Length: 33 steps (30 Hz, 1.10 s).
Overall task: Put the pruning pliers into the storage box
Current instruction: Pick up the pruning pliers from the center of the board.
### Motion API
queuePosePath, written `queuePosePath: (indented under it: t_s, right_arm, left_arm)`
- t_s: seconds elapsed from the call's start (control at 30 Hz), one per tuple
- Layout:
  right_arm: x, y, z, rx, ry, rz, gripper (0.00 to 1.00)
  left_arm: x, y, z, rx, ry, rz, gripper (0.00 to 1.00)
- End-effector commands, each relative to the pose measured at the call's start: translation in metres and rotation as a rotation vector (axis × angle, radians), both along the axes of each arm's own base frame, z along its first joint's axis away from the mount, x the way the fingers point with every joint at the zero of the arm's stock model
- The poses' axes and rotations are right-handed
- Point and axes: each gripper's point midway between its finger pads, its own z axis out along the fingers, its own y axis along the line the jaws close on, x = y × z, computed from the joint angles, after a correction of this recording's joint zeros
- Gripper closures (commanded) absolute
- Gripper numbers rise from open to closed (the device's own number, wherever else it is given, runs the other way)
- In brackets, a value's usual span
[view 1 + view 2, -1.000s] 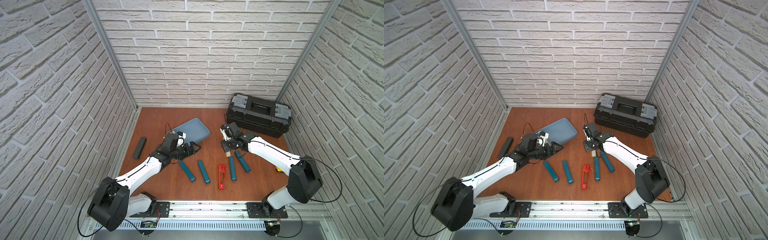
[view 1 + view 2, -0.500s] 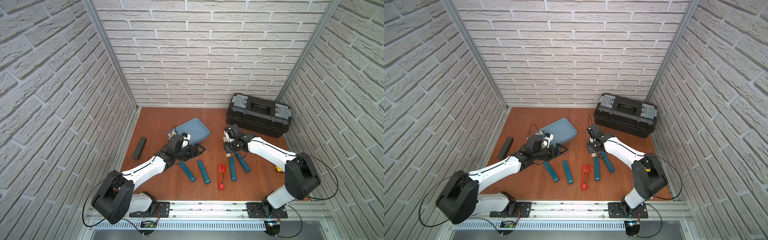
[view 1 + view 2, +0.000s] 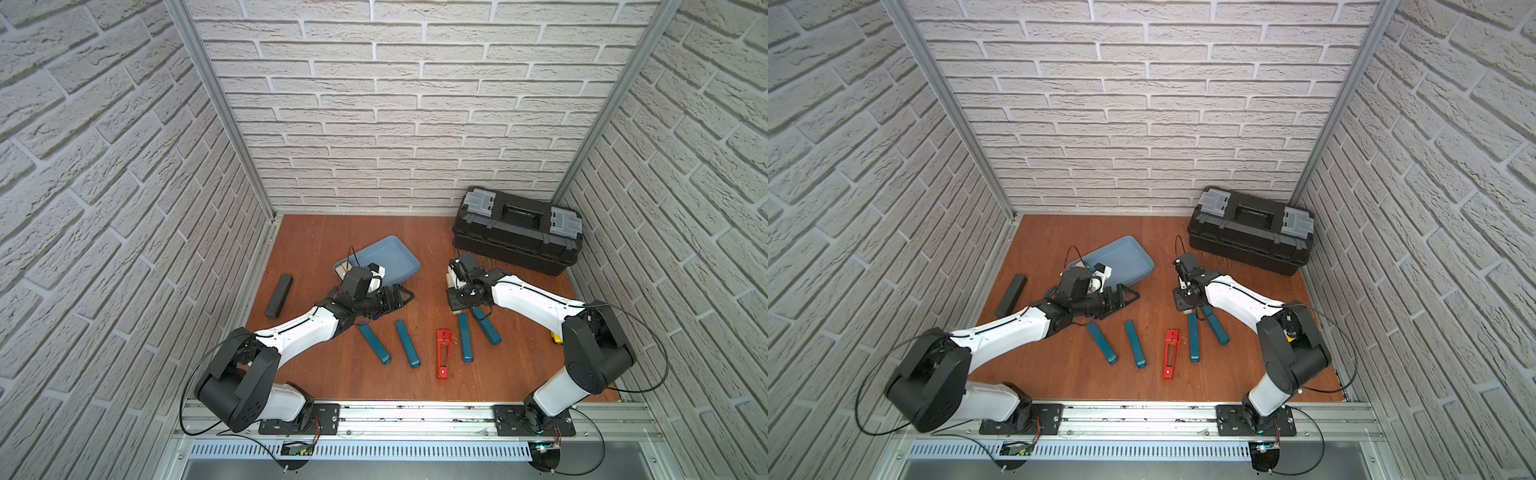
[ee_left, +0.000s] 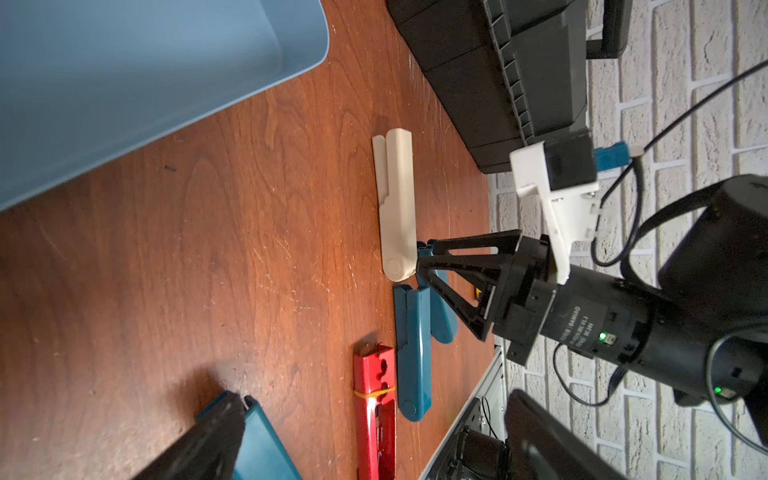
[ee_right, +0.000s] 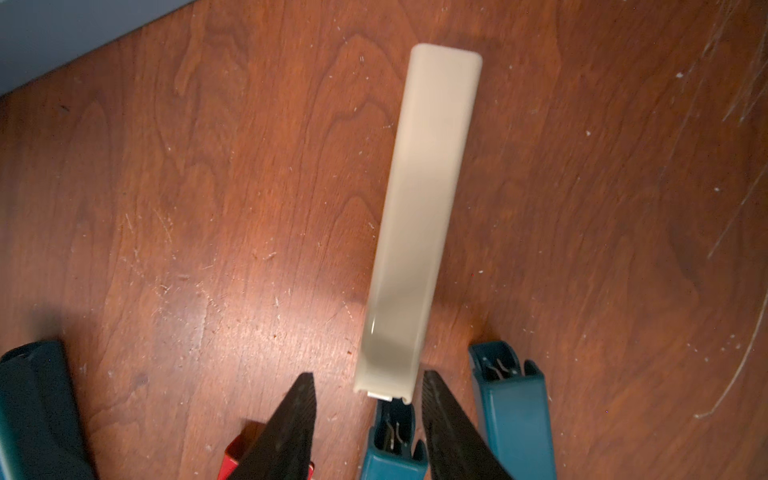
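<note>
Lettering "DAMIAO" shows on the motor (image 4: 582, 322) behind the right claw (image 4: 422, 255).

You have a black toolbox (image 3: 517, 237) with grey latches at about 1 o'clock on the wooden tabletop (image 3: 332, 374), lid closed, lying close along the back wall; both top views show it (image 3: 1250, 230). At 9 o'clock a dark grey bar (image 3: 279, 296) lies flat near the edge, well apart from the toolbox. At 4 o'clock only a sliver of a yellow tape measure (image 3: 556, 338) shows. White brick walls (image 3: 395, 104) enclose three sides, and a metal rail (image 3: 415, 417) runs along 6 o'clock.
</note>
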Motion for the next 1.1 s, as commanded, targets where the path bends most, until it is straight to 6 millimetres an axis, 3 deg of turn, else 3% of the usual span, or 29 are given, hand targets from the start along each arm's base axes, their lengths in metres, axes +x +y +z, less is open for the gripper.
queuePosePath:
  t_s: [0.0,0.4,0.77,0.93,1.07]
  right_arm:
    - [0.000,-0.004,-0.011,-0.012,0.012,-0.026,0.55]
    - [0.005,-0.003,-0.030,-0.021,0.046,-0.032,0.56]
    - [0.008,-0.002,-0.041,-0.032,0.064,-0.031,0.77]
    - [0.011,-0.002,-0.033,-0.023,0.026,-0.026,0.84]
    - [0.015,0.004,-0.008,0.024,-0.049,0.004,0.91]
  left_arm:
    - [0.006,-0.009,0.016,-0.043,-0.053,-0.019,0.02]
    - [0.006,-0.009,0.012,-0.044,-0.047,-0.016,0.02]
    - [0.007,-0.011,0.009,-0.049,-0.041,-0.013,0.02]
    - [0.006,-0.011,0.014,-0.059,-0.049,-0.016,0.02]
    - [0.006,-0.010,0.020,-0.055,-0.061,-0.023,0.02]
